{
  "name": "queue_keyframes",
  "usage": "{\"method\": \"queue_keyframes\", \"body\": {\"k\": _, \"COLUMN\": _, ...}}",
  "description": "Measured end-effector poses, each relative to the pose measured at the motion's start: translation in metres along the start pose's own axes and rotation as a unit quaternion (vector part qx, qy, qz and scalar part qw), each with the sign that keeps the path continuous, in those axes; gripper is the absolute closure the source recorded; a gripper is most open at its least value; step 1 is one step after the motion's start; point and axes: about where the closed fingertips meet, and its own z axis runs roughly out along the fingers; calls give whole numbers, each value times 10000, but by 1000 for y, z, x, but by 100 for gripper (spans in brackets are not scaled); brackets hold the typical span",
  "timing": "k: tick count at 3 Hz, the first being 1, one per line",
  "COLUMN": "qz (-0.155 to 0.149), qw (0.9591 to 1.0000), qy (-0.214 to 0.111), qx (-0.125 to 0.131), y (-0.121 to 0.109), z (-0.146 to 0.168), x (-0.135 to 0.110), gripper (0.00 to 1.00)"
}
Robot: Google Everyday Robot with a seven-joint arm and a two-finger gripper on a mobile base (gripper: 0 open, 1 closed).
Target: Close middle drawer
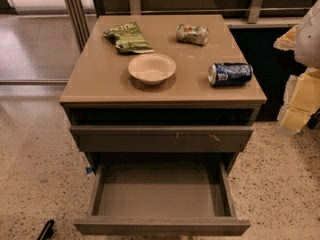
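The middle drawer (161, 227) is pulled far out toward the camera. It has a plain grey-brown front and a bare grey box interior (160, 189). Above it is the wider front with pale scratch marks (162, 139), standing slightly out from the cabinet. My gripper (301, 101) is at the right edge of the camera view, on the white and yellowish arm. It is beside the cabinet's right front corner, above and to the right of the middle drawer, and touches nothing.
On the tan cabinet top (100, 74) lie a green chip bag (127, 36), a white bowl (152, 68), a crushed can (192, 33) and a blue can on its side (230, 74). A small black object (46, 230) lies on the speckled floor at bottom left.
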Motion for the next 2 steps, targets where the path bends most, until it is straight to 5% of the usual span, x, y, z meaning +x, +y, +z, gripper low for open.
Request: {"method": "queue_keyframes", "body": {"k": 2, "qz": 211, "qw": 9994, "qy": -260, "qx": 5, "y": 11, "z": 20, "x": 11, "gripper": 0}}
